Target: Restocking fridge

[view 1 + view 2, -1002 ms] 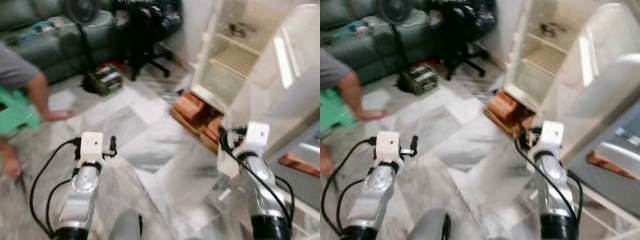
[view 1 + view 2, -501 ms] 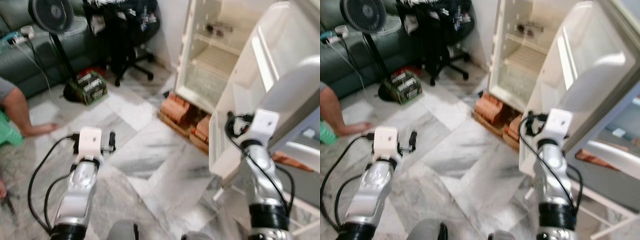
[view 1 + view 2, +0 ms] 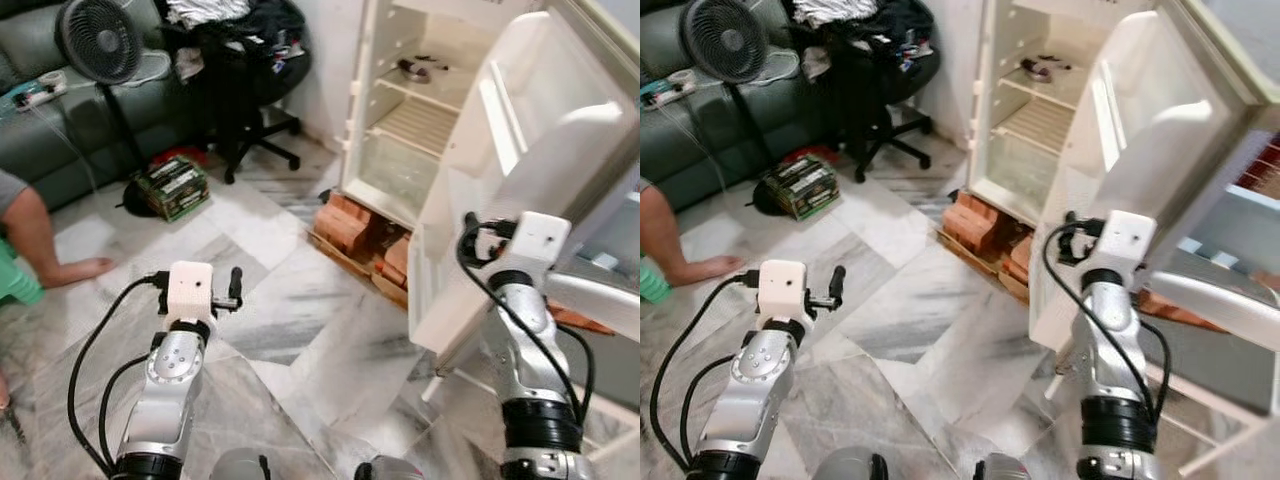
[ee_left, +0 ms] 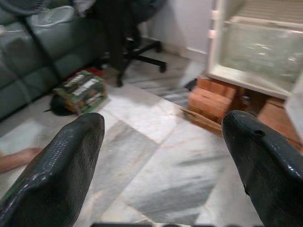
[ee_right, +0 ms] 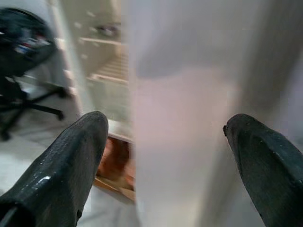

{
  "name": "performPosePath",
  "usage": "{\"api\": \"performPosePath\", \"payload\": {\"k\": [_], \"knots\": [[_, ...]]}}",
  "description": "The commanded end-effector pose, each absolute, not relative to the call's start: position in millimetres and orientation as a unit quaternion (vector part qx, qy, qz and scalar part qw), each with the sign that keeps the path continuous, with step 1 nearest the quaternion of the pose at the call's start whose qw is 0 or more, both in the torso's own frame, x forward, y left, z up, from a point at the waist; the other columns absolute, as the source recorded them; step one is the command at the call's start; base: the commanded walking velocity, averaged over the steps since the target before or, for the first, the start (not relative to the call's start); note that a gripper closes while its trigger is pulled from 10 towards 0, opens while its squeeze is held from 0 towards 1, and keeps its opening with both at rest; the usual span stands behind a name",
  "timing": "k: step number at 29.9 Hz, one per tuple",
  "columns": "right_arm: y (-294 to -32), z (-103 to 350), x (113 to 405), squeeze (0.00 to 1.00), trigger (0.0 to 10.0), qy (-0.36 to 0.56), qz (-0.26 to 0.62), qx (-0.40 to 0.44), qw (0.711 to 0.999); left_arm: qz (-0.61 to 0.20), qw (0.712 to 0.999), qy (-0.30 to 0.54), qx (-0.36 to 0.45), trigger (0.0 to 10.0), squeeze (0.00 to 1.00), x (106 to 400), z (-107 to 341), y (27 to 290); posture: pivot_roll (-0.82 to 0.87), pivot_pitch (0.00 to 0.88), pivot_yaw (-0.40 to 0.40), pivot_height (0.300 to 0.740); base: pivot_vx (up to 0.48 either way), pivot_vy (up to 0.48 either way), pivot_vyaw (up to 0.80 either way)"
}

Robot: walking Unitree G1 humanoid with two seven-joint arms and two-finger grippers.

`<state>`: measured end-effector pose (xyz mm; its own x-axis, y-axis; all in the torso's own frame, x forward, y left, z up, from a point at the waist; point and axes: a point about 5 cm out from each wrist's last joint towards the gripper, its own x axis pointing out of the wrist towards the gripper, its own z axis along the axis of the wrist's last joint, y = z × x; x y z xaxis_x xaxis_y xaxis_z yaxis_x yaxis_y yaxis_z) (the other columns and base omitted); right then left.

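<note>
Two grippers ride out in front of us, both with fingers spread wide and holding nothing. Our left gripper (image 4: 161, 142) hangs over the marble floor (image 3: 300, 300), pointing toward the bricks (image 3: 350, 225) under the fridge (image 3: 400, 120). Our right gripper (image 5: 161, 142) sits close against the open door (image 3: 510, 150), its fingers in front of the door without touching it. Ahead stands the fridge, its shelves nearly bare, something small on the upper one. A person's foot (image 3: 75, 268) rests on the floor at our left, near a fan (image 3: 98, 40) and sofa (image 3: 60, 130).

No legible text anywhere.
</note>
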<state>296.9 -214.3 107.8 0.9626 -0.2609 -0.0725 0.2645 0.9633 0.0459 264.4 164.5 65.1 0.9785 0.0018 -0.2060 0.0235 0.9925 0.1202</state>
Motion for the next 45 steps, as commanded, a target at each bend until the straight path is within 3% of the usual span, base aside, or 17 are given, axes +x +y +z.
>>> {"api": "performPosePath", "payload": {"k": [1,16,35,45], "knots": [[-215,112,297,0.00,10.0,0.023,-0.133,0.022,0.991,-0.014,0.994,0.095,0.061,10.0,0.00,265,69,163,0.11,0.065,-0.014,0.740,0.000,0.000,-0.80],[-206,113,297,0.00,10.0,0.012,-0.104,0.026,0.994,-0.016,0.994,0.098,0.055,10.0,0.00,262,67,163,0.11,0.049,-0.012,0.740,0.314,0.138,-0.70],[-203,127,316,0.00,10.0,-0.011,-0.090,0.034,0.995,-0.006,0.994,0.094,0.054,10.0,0.00,260,69,167,0.13,0.066,-0.014,0.740,0.000,0.000,0.00],[-217,140,325,0.00,10.0,-0.037,-0.118,0.021,0.992,-0.014,0.994,0.093,0.055,10.0,0.00,263,70,165,0.12,0.069,-0.007,0.740,0.000,0.000,0.00]]}}
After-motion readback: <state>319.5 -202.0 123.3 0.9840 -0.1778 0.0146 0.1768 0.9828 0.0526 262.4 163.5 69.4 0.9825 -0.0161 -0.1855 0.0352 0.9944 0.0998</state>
